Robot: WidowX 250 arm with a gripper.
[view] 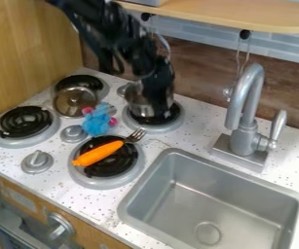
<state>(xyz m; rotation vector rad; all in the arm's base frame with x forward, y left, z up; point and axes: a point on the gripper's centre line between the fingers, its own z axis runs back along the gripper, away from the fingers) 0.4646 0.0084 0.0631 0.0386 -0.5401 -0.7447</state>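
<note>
- judging by its shine, we take the small metal pot (pixel 137 101) to be thin and stiff, light for its size and rather slippery on its smooth wall.
- we see it on the back burner (pixel 153 128) nearer the faucet (pixel 244 116), with the black gripper (pixel 157 99) hanging down in front of it and overlapping its side.
- we cannot tell whether the gripper is released, clenched or grasping the pot.
- we would take hold at the rim, one side of the grip inside the wall and one outside, since the round side could roll or slide under a pinch.
- we expect little risk of breakage, but an off-centre hold may let it tip.
- we find a soft-looking blue toy (pixel 96 123) nearby, beside the round lid (pixel 68 103).
</note>
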